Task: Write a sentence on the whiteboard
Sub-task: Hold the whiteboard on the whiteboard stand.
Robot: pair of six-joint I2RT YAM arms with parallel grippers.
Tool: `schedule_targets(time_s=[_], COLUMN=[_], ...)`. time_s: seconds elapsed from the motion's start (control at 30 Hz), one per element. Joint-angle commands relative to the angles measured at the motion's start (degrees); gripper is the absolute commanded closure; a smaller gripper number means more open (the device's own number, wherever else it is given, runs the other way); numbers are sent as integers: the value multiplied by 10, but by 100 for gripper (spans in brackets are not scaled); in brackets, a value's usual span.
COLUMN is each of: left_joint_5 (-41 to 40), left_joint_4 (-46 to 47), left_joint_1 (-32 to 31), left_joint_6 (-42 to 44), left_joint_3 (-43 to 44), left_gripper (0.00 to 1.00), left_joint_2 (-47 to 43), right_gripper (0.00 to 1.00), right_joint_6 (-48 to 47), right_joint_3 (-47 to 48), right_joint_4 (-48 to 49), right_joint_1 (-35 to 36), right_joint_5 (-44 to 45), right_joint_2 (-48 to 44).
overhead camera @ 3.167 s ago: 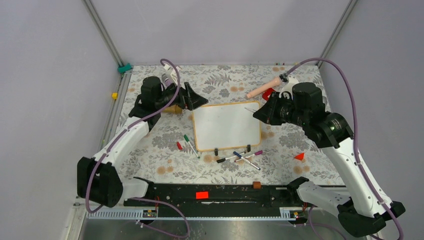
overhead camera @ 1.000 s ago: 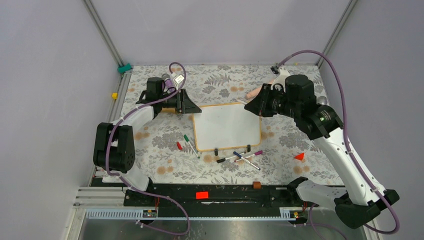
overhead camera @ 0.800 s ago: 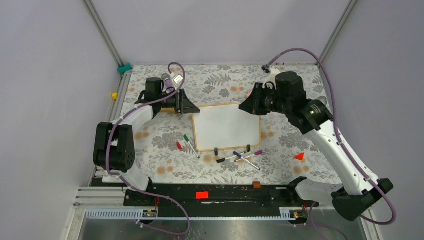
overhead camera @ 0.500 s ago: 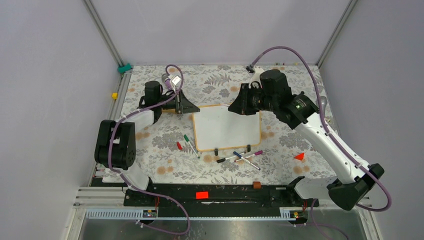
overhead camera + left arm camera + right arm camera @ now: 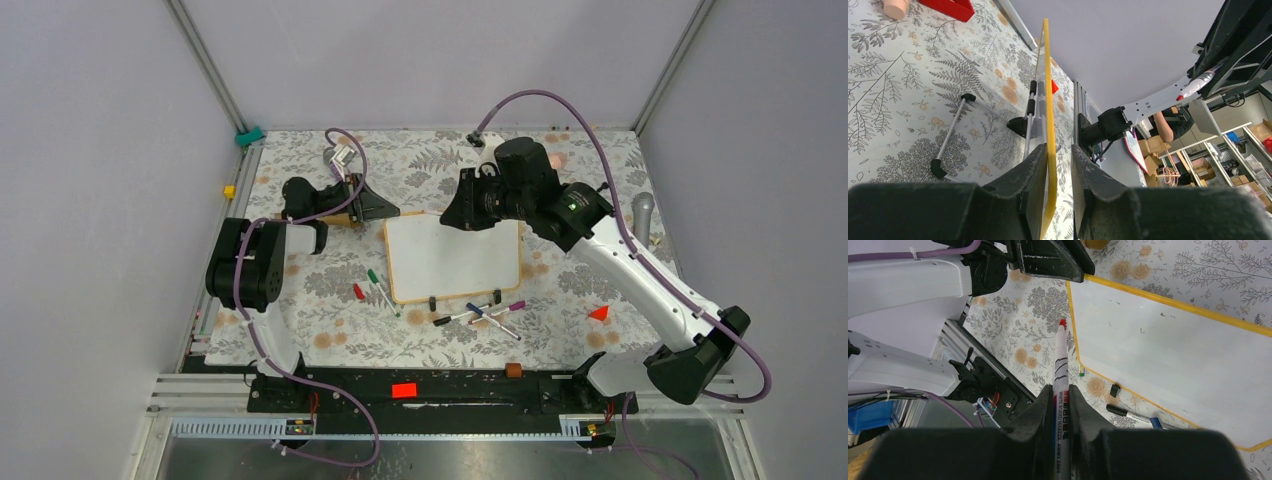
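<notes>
Now left claw (image 5: 1059, 150) pinches the thin-rimmed whiteboard (image 5: 452, 255); right claw (image 5: 1060, 389) clamps a slim marker (image 5: 1061, 360).

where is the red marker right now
In the right wrist view, the red marker is clamped in the right hand, its tip just beside the whiteboard's edge near the corner the left hand holds.

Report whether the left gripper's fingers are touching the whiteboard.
Touching. In the left wrist view the yellow edge of the whiteboard runs between the fingers of the left gripper, one pressed against it.
</notes>
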Motion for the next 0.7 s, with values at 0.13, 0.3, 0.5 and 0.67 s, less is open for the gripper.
schedule_targets(time_s=[0.13, 0.3, 0.5, 0.67], left_joint_5=[16, 18, 21, -4], left_joint_4=[95, 95, 95, 95], left_joint_1=[5, 4, 4, 4], left_joint_6=[0, 19, 6, 5], left_joint_3=[-30, -41, -22, -29], left_gripper=[75, 61, 43, 52], left_joint_2=[-33, -27, -11, -14], right_gripper=[100, 100, 100, 100], right_joint_6=[-12, -12, -11, -13], right_joint_3=[25, 29, 26, 18], right_joint_4=[31, 31, 32, 32], right_joint_1=[14, 17, 19, 19], right_joint_5=[20, 24, 26, 30], right_joint_2=[9, 13, 11, 4])
